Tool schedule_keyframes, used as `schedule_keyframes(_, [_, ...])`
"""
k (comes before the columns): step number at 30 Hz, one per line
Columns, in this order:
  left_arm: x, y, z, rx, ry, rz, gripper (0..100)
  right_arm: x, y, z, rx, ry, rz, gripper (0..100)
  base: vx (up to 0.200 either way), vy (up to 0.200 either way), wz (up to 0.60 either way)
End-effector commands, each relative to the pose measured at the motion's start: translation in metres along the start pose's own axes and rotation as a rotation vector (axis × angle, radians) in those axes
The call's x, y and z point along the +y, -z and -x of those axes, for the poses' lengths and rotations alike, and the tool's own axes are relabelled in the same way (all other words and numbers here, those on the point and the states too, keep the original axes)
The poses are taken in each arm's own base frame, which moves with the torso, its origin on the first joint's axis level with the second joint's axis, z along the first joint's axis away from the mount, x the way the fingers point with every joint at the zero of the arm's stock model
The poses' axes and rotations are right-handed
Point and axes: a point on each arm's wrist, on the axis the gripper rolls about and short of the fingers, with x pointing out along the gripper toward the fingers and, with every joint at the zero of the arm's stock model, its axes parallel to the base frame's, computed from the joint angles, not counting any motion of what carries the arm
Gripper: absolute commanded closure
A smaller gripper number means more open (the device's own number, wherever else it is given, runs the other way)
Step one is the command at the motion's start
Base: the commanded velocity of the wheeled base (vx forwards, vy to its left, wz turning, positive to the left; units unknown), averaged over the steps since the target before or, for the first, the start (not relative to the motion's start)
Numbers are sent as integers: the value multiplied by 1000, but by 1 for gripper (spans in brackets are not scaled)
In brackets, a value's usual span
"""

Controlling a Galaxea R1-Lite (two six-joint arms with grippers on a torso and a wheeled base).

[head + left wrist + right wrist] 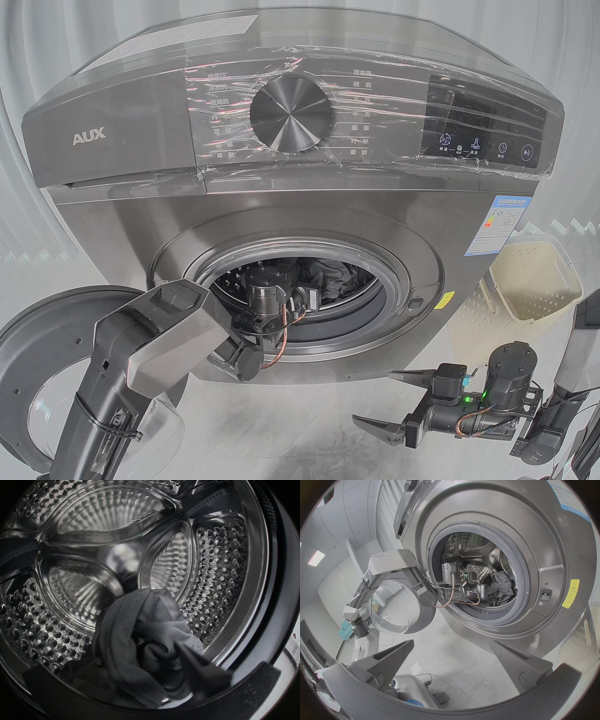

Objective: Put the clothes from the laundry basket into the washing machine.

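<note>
Nearest, at the lower right of the head view, the right tool [382, 403] hangs over the floor with its jaws wide apart and nothing in them. Beyond it, at the right edge, the cream laundry basket [537, 281] leans beside the washing machine [125, 212] and looks empty. At centre, the left tool [310, 295] sits inside the door opening, its fingers [193, 661] spread and clamping nothing. The dark grey garment [140, 636] lies heaped just past them, low at the front of the drum [103, 511], close to the door seal. The likely trouble is that a finger hooks a fold on the way out and drags the cloth back over the lip. Cloth left on the seal could also be pinched by the door [37, 350], open at lower left. The wrist cable [284, 331] might also catch the rim.
</note>
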Motion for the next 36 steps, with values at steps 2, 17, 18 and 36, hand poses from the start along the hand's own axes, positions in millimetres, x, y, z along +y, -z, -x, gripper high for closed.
schedule_keyframes(2, [1, 17, -18, -20, -6, 1, 100, 0, 0, 0, -1, -1, -1, 0, 0, 0, 0])
schedule_keyframes(17, [26, 5, -57, -146, -90, -42, 100, 0, -2, -1, -9, 0, 0, 0, 0, 0, 0])
schedule_keyframes(18, [26, 5, -57, -146, -91, -42, 100, 0, -2, -1, -9, 0, 0, 0, 0, 0, 0])
schedule_keyframes(36, [-13, -27, -2, -19, -16, -47, 0, -2, -2, -1, -9, 7, -4, 0, 0, 0, 0])
